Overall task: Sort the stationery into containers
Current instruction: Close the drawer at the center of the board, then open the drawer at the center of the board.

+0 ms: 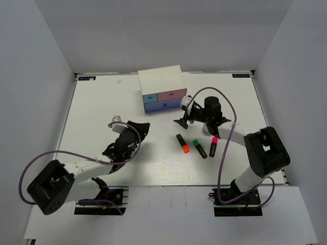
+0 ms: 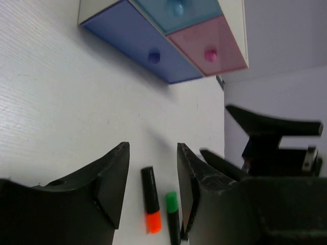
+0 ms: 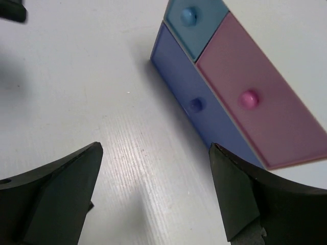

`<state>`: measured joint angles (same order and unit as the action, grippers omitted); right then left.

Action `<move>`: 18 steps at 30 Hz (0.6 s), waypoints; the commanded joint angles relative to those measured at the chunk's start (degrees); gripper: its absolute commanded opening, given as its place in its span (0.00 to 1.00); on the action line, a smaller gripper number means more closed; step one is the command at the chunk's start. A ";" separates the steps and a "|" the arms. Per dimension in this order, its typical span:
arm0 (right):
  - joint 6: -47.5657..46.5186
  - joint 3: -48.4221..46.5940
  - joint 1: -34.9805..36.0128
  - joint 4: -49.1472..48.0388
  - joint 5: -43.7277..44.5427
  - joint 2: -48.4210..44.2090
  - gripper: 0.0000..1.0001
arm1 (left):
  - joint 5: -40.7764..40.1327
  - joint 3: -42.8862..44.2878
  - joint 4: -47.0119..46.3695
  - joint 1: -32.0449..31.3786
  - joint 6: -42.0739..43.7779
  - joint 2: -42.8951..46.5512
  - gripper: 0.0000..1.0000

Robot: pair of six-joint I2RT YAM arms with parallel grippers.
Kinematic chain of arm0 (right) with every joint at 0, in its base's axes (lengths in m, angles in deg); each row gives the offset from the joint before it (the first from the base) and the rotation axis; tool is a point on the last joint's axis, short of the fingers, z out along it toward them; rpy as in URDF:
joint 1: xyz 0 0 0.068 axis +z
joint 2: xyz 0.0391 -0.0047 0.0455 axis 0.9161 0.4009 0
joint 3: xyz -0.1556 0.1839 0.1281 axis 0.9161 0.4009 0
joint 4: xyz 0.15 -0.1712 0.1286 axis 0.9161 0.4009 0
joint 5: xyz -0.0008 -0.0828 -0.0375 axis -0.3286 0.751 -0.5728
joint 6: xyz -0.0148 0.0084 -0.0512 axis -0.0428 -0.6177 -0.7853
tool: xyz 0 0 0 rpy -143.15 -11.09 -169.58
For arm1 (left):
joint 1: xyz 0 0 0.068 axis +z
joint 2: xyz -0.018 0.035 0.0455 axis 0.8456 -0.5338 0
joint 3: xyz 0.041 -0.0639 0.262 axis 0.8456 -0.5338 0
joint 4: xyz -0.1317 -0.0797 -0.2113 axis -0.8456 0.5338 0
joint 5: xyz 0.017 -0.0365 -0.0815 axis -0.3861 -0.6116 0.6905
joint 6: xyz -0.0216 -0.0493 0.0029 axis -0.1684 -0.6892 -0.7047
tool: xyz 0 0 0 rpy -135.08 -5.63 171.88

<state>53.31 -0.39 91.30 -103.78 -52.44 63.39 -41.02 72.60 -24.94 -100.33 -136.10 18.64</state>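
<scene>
The white drawer chest [image 1: 160, 80] stands at the back centre, with its pink drawer [image 1: 172, 94], small light-blue drawer [image 1: 150, 97] and blue drawer [image 1: 163, 105] all shut. Three black markers lie in front of it: orange end [image 1: 183, 143], green end [image 1: 199, 148], pink end [image 1: 214, 146]. My left gripper [image 1: 144, 133] is open and empty, left of the markers; its wrist view shows the orange marker [image 2: 150, 204] and the green marker [image 2: 172, 214] beyond its fingers. My right gripper [image 1: 183, 112] is open and empty just in front of the chest, facing the blue drawer [image 3: 196, 104] and the pink drawer [image 3: 255, 107]. The pink tube and the conical piece are out of view.
White walls enclose the white table [image 1: 102, 112] on three sides. The right arm's cable loops over the table above the pink-ended marker. The right gripper's black fingers [image 2: 271, 125] show at the right of the left wrist view.
</scene>
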 commanded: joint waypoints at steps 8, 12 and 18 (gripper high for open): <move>16.38 5.42 -2.34 1.35 2.29 -9.44 0.58 | -4.88 7.17 -31.72 6.02 -10.54 -23.25 0.64; 17.70 7.81 -2.86 1.51 1.93 -12.87 0.28 | -2.35 12.10 -34.98 8.22 -11.07 -30.29 0.63; 18.06 10.44 -4.09 0.99 3.95 -14.99 0.28 | 0.30 17.20 -36.04 10.16 -11.07 -35.83 0.59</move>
<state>70.31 9.04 88.13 -101.44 -49.40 49.97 -42.40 87.37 -57.70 -90.97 -146.68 -16.61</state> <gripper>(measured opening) 0.284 0.593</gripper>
